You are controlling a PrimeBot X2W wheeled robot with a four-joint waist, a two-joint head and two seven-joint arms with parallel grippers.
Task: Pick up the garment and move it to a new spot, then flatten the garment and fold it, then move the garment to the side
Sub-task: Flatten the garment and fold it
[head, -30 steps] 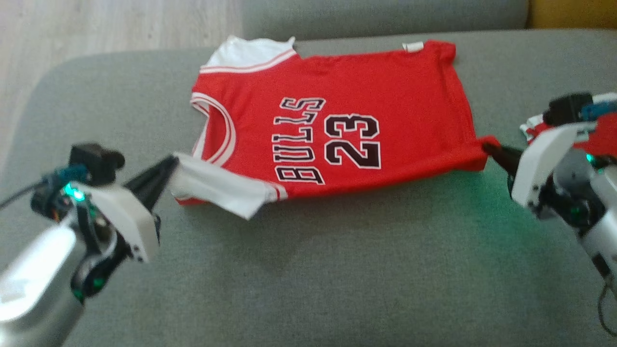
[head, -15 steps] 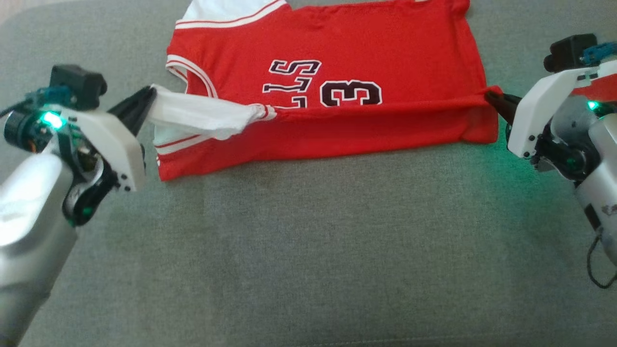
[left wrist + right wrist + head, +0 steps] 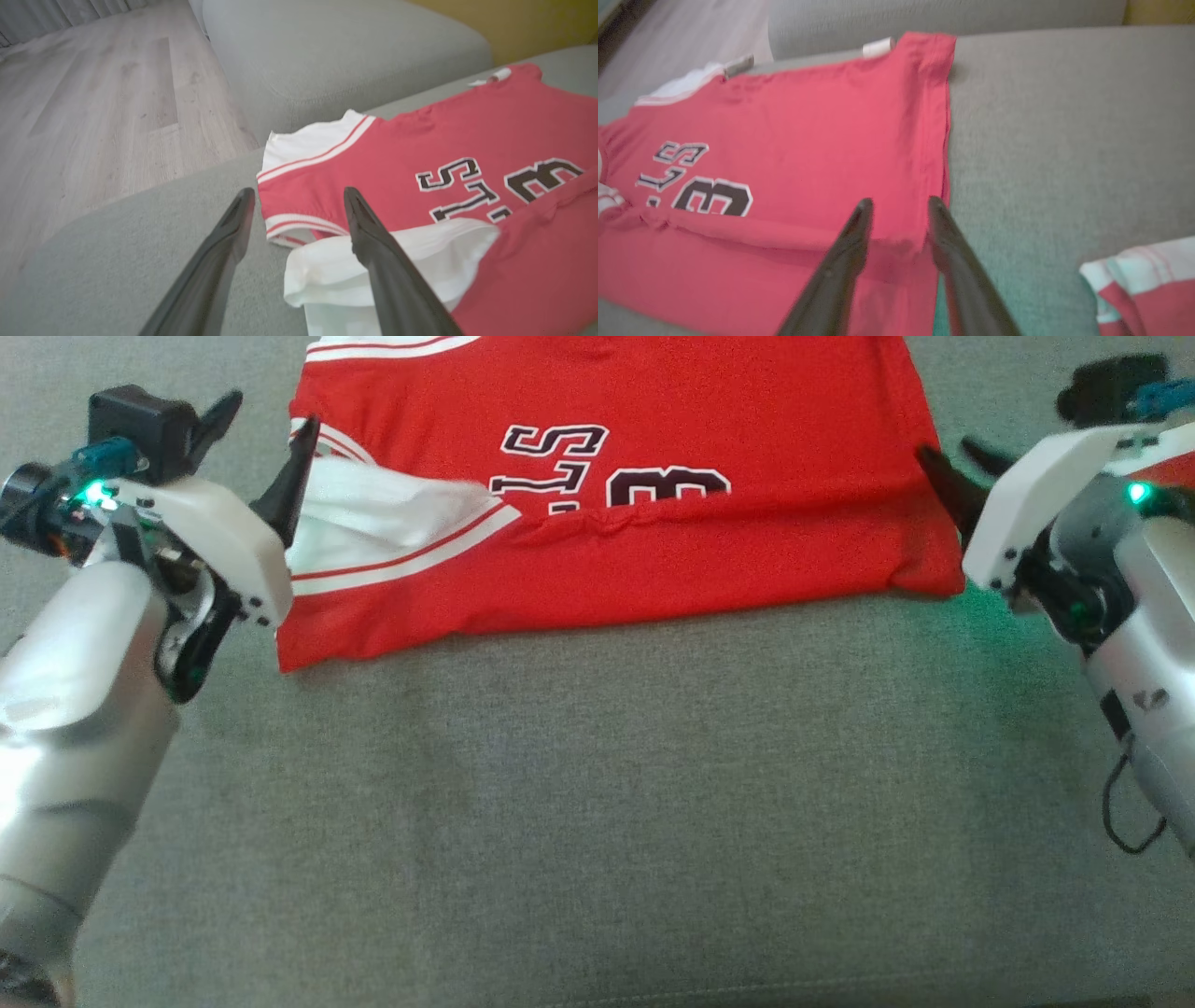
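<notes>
So the red basketball jersey with white sleeve trim and black lettering (image 3: 747,420) is on the grey fabric sofa cushion (image 3: 597,803), near edge doubled up over the bottom of the letters. My guess is the arms sit at each end of that crease because that's where the flap gets laid down. Left end effector (image 3: 266,425) is spread wide by the white sleeve, gripping nothing; right end effector (image 3: 899,201) is parted less at the hem corner, nothing pinched as far as I can see.
</notes>
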